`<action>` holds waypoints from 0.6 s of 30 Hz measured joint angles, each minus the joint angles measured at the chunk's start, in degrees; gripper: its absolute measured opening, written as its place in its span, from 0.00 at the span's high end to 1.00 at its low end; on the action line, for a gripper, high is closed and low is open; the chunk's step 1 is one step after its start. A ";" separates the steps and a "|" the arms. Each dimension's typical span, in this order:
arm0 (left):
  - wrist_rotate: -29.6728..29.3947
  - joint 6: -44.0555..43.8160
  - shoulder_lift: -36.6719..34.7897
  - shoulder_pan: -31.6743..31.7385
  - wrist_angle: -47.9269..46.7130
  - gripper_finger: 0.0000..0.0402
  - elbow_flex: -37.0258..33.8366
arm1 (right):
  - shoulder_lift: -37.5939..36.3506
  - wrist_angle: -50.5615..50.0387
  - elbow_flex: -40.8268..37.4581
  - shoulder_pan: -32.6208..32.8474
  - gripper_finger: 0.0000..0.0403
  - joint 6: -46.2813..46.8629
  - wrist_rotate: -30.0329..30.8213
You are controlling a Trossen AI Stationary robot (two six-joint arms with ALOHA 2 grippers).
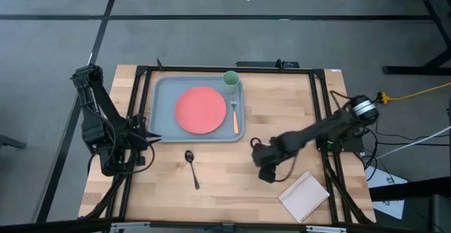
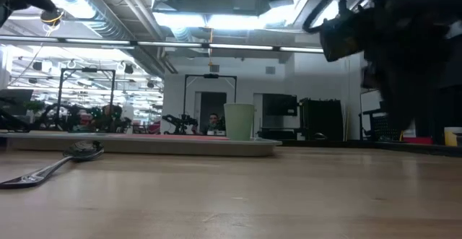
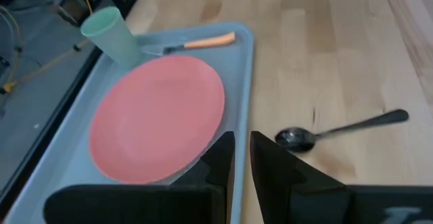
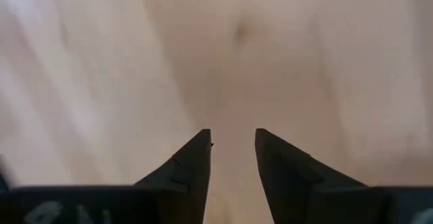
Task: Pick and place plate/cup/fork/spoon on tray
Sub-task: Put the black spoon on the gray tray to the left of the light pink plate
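- Three of the four pieces already sit on the tray (image 1: 161, 113): the plate (image 1: 201, 110) in its middle, the cup (image 1: 231, 80) upright at a far corner, the fork (image 1: 235, 115) lying along the edge beside the plate.
- Only the spoon (image 1: 192, 167) is left, lying flat on the bare table just outside the tray's near edge, bowl toward the tray, handle pointing away.
- Right gripper (image 4: 232, 146) hangs over empty wood, well apart from the spoon, its fingers slightly parted and grasping nothing.
- Left gripper (image 3: 241, 158) waits by the tray's near-left corner, fingers nearly together, empty.
- My judgement: the spoon is thin and low, so come down across the handle with the fingertips brushing the wood, then pinch it.
- Set it in the free strip of tray beside the plate.
- One white notepad (image 1: 304, 196) lies at the near right, off the route; the tray's raised rim must be cleared on the carry.
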 joint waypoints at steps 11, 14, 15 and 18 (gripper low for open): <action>-10.66 -5.75 0.00 0.96 0.40 0.90 0.00 | -15.41 43.49 -24.90 5.01 0.70 -24.81 13.79; -13.34 -8.40 0.00 1.81 0.36 0.90 0.00 | -20.19 42.14 -27.93 4.34 0.70 -27.06 11.02; -14.81 -8.65 0.00 2.33 0.20 0.90 0.00 | -21.83 40.78 -28.62 4.07 0.70 -28.16 8.45; -20.80 -8.79 0.00 5.57 -0.78 0.90 0.00 | -27.13 34.42 -29.37 3.27 0.70 -30.31 0.25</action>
